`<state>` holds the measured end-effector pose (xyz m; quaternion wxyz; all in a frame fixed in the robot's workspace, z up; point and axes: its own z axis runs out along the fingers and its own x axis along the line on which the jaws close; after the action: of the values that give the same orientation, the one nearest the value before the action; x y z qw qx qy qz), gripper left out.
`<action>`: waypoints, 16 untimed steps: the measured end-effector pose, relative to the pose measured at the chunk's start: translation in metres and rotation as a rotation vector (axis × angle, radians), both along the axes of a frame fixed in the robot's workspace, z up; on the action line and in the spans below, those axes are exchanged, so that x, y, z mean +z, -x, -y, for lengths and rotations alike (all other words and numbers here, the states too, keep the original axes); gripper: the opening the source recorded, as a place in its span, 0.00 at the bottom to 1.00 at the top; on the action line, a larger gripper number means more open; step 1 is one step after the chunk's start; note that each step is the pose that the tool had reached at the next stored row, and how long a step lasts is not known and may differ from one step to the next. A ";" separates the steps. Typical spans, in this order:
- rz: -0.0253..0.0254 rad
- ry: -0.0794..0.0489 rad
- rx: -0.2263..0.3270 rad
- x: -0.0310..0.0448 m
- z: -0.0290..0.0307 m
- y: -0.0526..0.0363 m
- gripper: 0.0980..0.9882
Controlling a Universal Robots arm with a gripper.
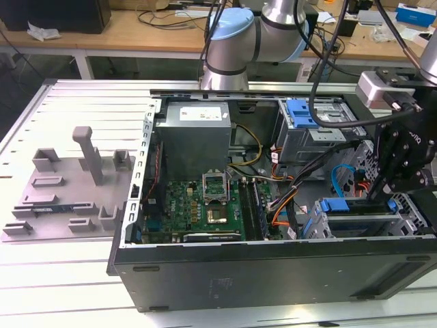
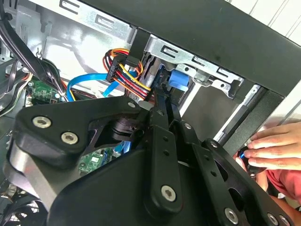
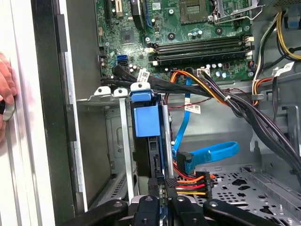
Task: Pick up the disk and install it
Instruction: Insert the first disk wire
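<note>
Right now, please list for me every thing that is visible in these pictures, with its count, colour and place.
computer case: one, black, open, on the white slatted table.
motherboard: one, green, inside the case.
power supply: one, grey, inside the case beyond the motherboard.
disk: one, blue bracket, standing in the drive cage at the case's end on the exterior view's right.
flat cable: one, blue, beside the disk.
fixture plate: one, grey, on the table, exterior view's left.
person's hand: one, at the case's outer edge.
robot arm: one, silver and light blue.
pincer: one, black, at the disk's end on the exterior view's right.
</note>
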<state>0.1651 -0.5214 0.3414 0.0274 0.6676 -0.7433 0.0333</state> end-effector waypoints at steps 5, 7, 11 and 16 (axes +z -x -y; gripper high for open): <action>-0.0010 0.000 0.014 -0.0029 0.0000 -0.0001 0.07; -0.0012 0.000 0.016 -0.0034 0.0000 -0.0001 0.07; -0.0011 0.002 0.016 -0.0007 -0.0004 0.0000 0.09; -0.0009 0.017 0.016 0.0225 -0.0052 0.0000 0.16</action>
<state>0.1651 -0.5163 0.3639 0.0330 0.6735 -0.7374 0.0393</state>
